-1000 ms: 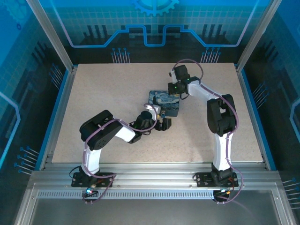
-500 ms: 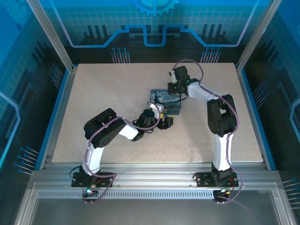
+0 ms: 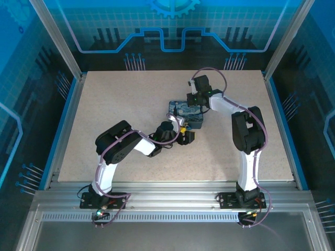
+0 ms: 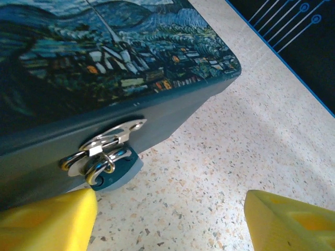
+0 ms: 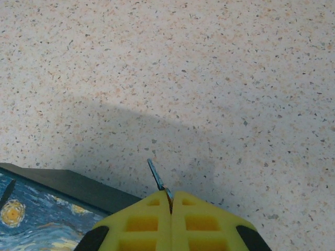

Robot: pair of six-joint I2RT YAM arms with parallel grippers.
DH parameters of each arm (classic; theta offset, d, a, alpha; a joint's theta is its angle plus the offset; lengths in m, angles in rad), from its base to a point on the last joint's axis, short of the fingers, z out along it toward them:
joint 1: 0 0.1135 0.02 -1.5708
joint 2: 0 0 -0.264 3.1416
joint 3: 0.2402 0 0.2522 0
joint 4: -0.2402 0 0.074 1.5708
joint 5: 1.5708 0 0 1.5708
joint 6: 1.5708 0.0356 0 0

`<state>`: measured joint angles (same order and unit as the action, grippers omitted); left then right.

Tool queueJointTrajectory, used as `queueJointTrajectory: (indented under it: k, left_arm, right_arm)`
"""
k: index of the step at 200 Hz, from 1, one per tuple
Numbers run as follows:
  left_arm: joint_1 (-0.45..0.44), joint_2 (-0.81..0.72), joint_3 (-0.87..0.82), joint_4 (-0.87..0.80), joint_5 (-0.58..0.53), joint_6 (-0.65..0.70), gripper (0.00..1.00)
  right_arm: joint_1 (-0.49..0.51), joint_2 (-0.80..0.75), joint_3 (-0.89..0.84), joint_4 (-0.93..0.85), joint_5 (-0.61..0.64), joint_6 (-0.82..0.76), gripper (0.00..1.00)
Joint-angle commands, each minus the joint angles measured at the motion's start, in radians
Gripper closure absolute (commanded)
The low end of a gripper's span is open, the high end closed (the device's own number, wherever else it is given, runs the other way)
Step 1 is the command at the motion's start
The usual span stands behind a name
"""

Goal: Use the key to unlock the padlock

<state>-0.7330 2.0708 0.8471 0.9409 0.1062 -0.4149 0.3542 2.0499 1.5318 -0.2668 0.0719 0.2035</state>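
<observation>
The small bluish padlock [image 4: 112, 168] hangs by its silver shackle from the hasp on the front wall of the painted dark-blue tin [image 4: 104, 63]. My left gripper [image 4: 170, 217] is open, its yellow fingers [image 4: 49, 219] low on the table, the left one just under the padlock. In the top view the left gripper [image 3: 184, 137] sits at the tin's [image 3: 184, 111] near side. My right gripper [image 5: 171, 197] is shut on the thin dark key [image 5: 156, 175], whose blade sticks out up and left, over the table beside the tin's edge [image 5: 63, 183]. The right gripper [image 3: 194, 98] hovers at the tin's far side.
The tin stands mid-table on the speckled tabletop [image 3: 131, 99]. A blue rim [image 4: 282, 57] borders the table to the right in the left wrist view. Open tabletop lies around the tin on all sides.
The left arm has crept slightly right and closer to the tin's front. The tin has shifted a little to the right. The right gripper has barely moved.
</observation>
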Motion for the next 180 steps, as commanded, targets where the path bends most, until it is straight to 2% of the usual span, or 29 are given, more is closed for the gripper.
queueJointTrajectory:
  k: [1,29,76,139,166,180]
  left_arm:
    - [0.001,0.034,0.034,0.082,0.052,-0.009,0.26]
    - [0.001,0.037,0.043,0.068,0.034,-0.024,0.2]
    - [-0.001,0.044,0.032,0.102,-0.016,-0.06,0.18]
    - [-0.014,-0.005,0.063,-0.151,-0.207,-0.083,0.14]
    - [-0.015,-0.015,0.07,-0.159,-0.203,-0.09,0.13]
    - [-0.014,-0.015,0.059,-0.115,-0.173,-0.09,0.17]
  right_arm:
    - [0.053,-0.01,-0.047,-0.146,-0.087,-0.006,1.0]
    - [0.055,-0.016,-0.054,-0.143,-0.091,-0.001,1.0]
    - [0.057,-0.026,-0.056,-0.139,-0.096,0.005,1.0]
    - [0.062,-0.034,-0.058,-0.136,-0.093,0.005,1.0]
    - [0.066,-0.031,-0.059,-0.132,-0.095,0.009,1.0]
    - [0.069,-0.031,-0.063,-0.128,-0.093,0.01,1.0]
